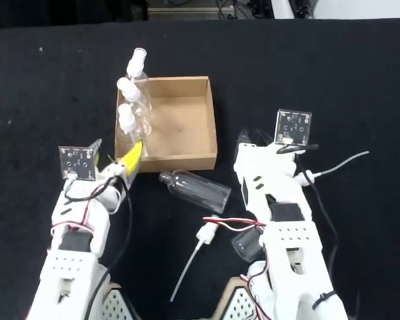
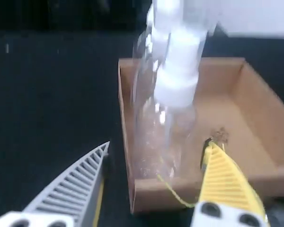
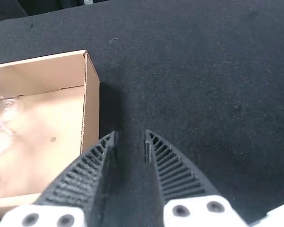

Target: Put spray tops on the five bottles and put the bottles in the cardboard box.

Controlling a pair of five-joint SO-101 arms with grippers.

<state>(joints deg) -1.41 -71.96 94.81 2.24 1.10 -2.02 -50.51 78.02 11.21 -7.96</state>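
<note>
The cardboard box (image 1: 187, 160) sits mid-table. Three clear bottles with white spray tops stand along its left wall (image 1: 137, 63) (image 1: 129, 90) (image 1: 127, 118). My left gripper (image 1: 123, 161) is open at the box's near left corner; its grey finger (image 2: 80, 182) and yellow finger (image 2: 225, 182) flank the nearest capped bottle (image 2: 168, 123) without touching it. A topless bottle (image 1: 195, 189) lies on the table in front of the box. A loose spray top (image 1: 205, 233) with its tube lies nearer me. My right gripper (image 3: 130, 139) is slightly open and holds nothing, just right of the box (image 3: 91, 99).
Another clear bottle (image 1: 247, 245) lies partly under the right arm. Red and white cables (image 1: 237, 222) cross beside the loose spray top. The black table (image 1: 333, 80) is bare behind the box.
</note>
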